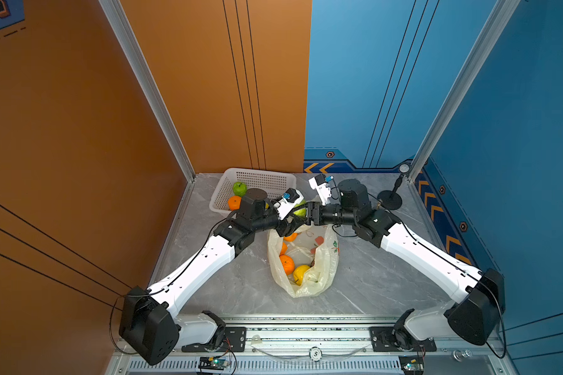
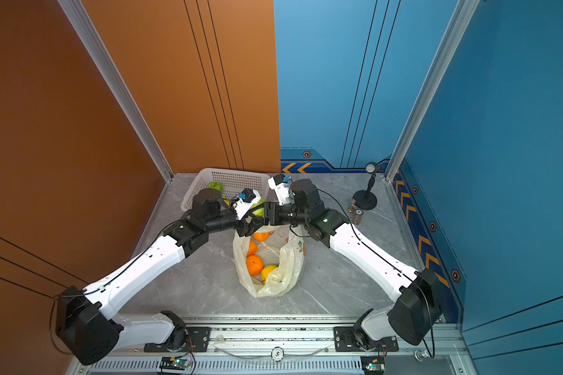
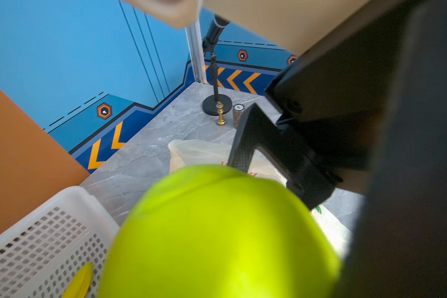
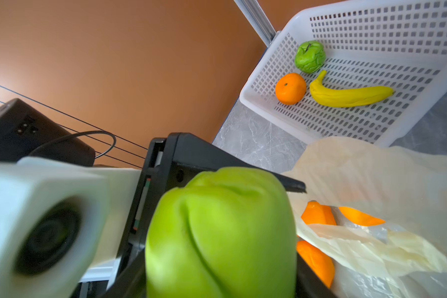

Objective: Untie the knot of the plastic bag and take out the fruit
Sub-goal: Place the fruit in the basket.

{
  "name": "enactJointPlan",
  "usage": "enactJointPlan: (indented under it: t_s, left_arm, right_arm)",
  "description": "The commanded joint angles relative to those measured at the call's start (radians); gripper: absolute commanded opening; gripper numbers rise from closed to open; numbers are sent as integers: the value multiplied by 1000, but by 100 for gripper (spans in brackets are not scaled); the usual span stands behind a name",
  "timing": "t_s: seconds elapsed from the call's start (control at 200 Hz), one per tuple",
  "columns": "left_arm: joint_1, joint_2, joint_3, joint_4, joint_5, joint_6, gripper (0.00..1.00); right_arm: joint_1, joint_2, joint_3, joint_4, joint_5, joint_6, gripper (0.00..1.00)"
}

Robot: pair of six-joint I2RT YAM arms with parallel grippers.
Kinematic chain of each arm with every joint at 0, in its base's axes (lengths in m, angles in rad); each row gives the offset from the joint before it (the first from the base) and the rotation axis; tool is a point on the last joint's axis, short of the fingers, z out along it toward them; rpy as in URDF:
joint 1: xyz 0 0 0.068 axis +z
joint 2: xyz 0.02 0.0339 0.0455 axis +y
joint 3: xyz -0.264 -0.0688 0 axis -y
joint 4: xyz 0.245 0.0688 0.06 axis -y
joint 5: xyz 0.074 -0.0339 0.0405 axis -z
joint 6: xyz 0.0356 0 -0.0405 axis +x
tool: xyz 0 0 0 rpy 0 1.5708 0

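In both top views the two arms reach in from the near corners and meet tip to tip over the far end of the plastic bag (image 1: 322,259). A green pear (image 1: 300,211) is up in the air between the left gripper (image 1: 291,224) and the right gripper (image 1: 310,214). I cannot tell which one is squeezing it. The bag lies in the middle of the grey table (image 1: 387,279) with its mouth open. Inside it are oranges (image 1: 286,263) and a yellow fruit (image 1: 301,272). There is bare table to its left and to its right. The white basket (image 1: 257,172) sits in the far left corner, close to the orange wall. It holds a green apple (image 1: 239,188) and an orange (image 1: 234,203). A black stand (image 1: 389,199) is by the far right edge.

In the left wrist view the pear (image 3: 217,232) looks big and blurry. One black finger (image 3: 243,144) of the right gripper touches it. Past it lie part of the bag, then table with a small gold piece and a small jar by the stand (image 3: 216,103), and the blue wall.

In the right wrist view the pear (image 4: 217,232) sits between black gripper parts, with a left gripper finger (image 4: 269,178) lying behind it. The bag (image 4: 359,175) reaches up to the basket's wall (image 4: 269,108). A banana (image 4: 351,95) lies in the basket beside the apple and the orange, and much of the basket floor is free.
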State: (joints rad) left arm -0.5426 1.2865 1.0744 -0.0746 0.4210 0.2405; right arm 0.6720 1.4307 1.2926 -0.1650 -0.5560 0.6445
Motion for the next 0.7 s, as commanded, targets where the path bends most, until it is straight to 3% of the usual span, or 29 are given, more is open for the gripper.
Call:
enactJointPlan:
  t_s: [0.0,0.215,0.441,0.696]
  left_arm:
    - [11,-21,5,94,-127,-108,41]
    - [62,-13,26,81,-220,-197,37]
    - [182,39,106,-11,-339,-348,33]
    - [326,172,244,-159,-344,-540,32]
  right_arm:
    - [5,-6,23,-49,12,-6,74]
    - [-22,-74,-18,-36,111,-9,87]
    - [-26,-112,-41,-43,180,-23,93]
    - [-23,-116,-45,-38,192,-25,99]
